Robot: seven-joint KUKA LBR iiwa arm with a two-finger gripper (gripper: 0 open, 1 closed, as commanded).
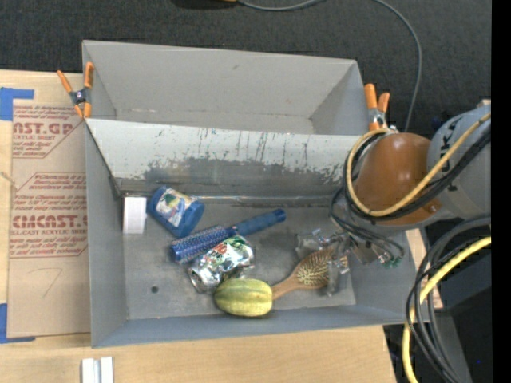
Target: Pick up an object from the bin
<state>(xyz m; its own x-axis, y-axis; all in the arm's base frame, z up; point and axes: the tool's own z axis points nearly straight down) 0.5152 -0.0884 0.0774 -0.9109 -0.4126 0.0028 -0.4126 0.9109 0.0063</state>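
Camera view, front wall to back. Nearest the front of the bin (215, 94): yellow-green gourd (243, 298), lying crosswise, touching the thin handle end of a wooden hairbrush (314, 273). Long axis of that brush: slanting from the handle beside the gourd up and toward the view's right, ending in the bristled head close to the bin's right wall. Directly at that head, low in the bin: gripper (326, 260), reaching in from the right beneath its orange-brown wrist cover (395, 174). Cannot tell whether spread or pressed together, nor whether pinching anything. Likely target, judged by closeness alone: the wooden hairbrush, head on the gripper's side, handle pointing away to the left and front. Probably best grasped crosswise to that axis, at the narrow neck rather than the wide head. Just behind the gourd: crushed can (219, 263). Behind the can: blue brush (223, 238), lying aslant much like the wooden one. Farthest back, toward the left wall: blue bottle (172, 208), well apart from the gripper.
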